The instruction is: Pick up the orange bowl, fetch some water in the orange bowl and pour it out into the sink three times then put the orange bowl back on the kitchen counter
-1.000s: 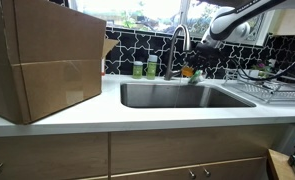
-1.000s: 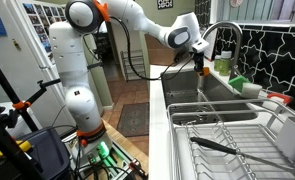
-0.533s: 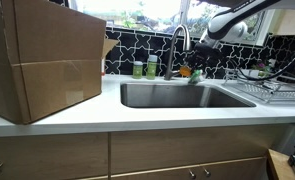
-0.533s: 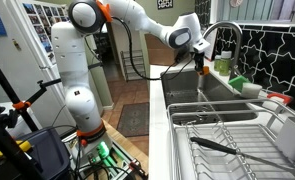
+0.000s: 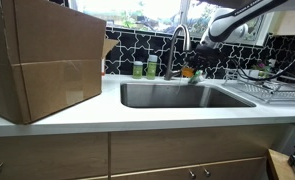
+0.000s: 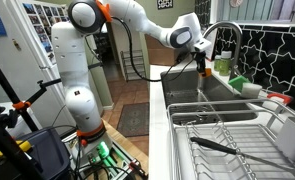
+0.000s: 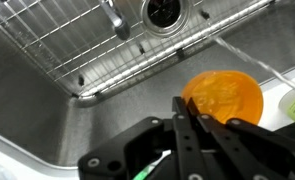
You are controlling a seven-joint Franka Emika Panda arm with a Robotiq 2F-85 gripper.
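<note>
The orange bowl [image 7: 223,97] hangs over the steel sink [image 7: 47,110], with my gripper [image 7: 183,106] shut on its near rim. In both exterior views the gripper [image 5: 195,60] [image 6: 201,60] holds the bowl [image 5: 187,71] under the curved faucet [image 5: 178,38] at the back of the sink [image 5: 177,95]. In the other exterior view only a speck of orange shows at the fingers. The wrist view shows the bowl's inside facing the camera. A thin pale streak like running water [image 7: 249,62] passes its far rim. The white kitchen counter [image 5: 137,117] runs in front of the sink.
A large cardboard box [image 5: 42,60] stands on the counter beside the sink. Two green bottles [image 5: 144,68] stand behind the basin. A wire dish rack [image 6: 227,135] holds a black-handled utensil beside the sink. A wire grid [image 7: 57,40] and the drain [image 7: 167,10] lie on the basin floor.
</note>
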